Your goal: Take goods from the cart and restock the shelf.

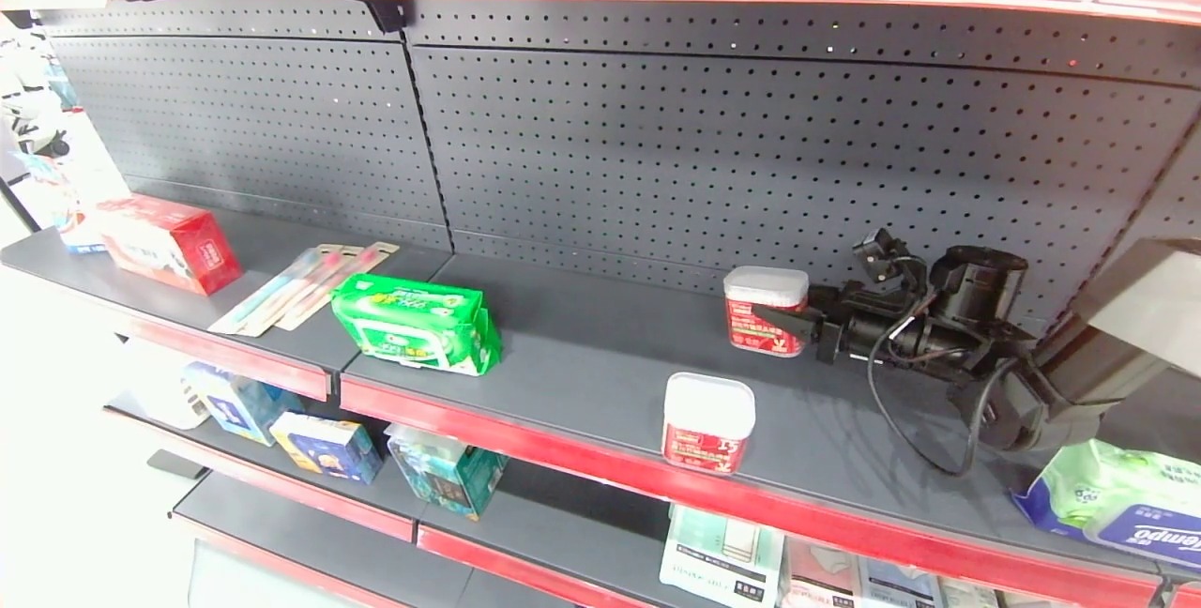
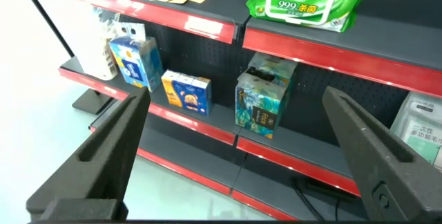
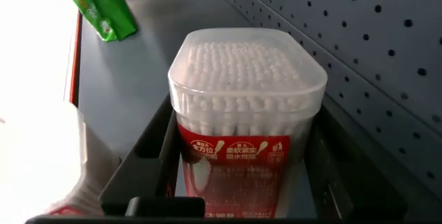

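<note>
Right gripper (image 1: 777, 319) fingers clamp a cotton swab box (image 3: 245, 106) at the far side of the shelf (image 1: 582, 355), by the pegboard (image 1: 657, 139). Release not yet done. A second swab box (image 1: 708, 420) stands near the front edge, likely stocked. Left gripper (image 2: 235, 148) fingers spread, empty.
</note>
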Controlling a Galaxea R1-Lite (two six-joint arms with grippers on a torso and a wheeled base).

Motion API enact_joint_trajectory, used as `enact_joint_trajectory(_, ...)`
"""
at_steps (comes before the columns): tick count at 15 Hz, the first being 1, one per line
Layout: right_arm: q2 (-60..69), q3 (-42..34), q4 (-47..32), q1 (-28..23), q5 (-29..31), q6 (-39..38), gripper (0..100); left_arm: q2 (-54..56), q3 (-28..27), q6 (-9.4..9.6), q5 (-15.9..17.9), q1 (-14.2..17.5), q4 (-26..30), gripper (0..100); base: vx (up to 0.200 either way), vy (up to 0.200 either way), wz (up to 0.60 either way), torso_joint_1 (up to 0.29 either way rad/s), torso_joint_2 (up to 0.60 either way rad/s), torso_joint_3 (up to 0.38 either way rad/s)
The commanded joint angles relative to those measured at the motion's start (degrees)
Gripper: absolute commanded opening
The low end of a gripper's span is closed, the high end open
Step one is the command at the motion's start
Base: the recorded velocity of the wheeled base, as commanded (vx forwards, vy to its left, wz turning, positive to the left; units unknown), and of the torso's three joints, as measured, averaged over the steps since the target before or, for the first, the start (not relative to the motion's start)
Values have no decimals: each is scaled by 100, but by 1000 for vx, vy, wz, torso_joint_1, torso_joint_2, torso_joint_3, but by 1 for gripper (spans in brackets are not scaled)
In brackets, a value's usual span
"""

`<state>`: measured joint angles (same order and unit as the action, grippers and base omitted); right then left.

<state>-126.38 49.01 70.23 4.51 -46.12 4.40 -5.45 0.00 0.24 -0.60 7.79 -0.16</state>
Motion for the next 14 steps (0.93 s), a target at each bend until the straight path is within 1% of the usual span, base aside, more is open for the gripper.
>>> enact_joint_trajectory(1, -220, 74, 17, -56, -108, 8, 0, -9, 0, 2, -2, 3, -2, 100, 0, 0, 0, 0, 0, 0)
enact_joint_trajectory(3, -273, 56, 35, -64, -187, 8, 0, -9, 0, 2, -2, 3, -2, 100, 0, 0, 0, 0, 0, 0)
enact_joint_trajectory(7, -449, -5, 237, 103, -196, 35, 0, -18, 0, 2, -2, 3, -2, 100, 0, 0, 0, 0, 0, 0)
enact_joint_trajectory(14, -677, 21, 246, 305, -178, 149, 0, -9, 0, 2, -2, 3, -2, 100, 0, 0, 0, 0, 0, 0)
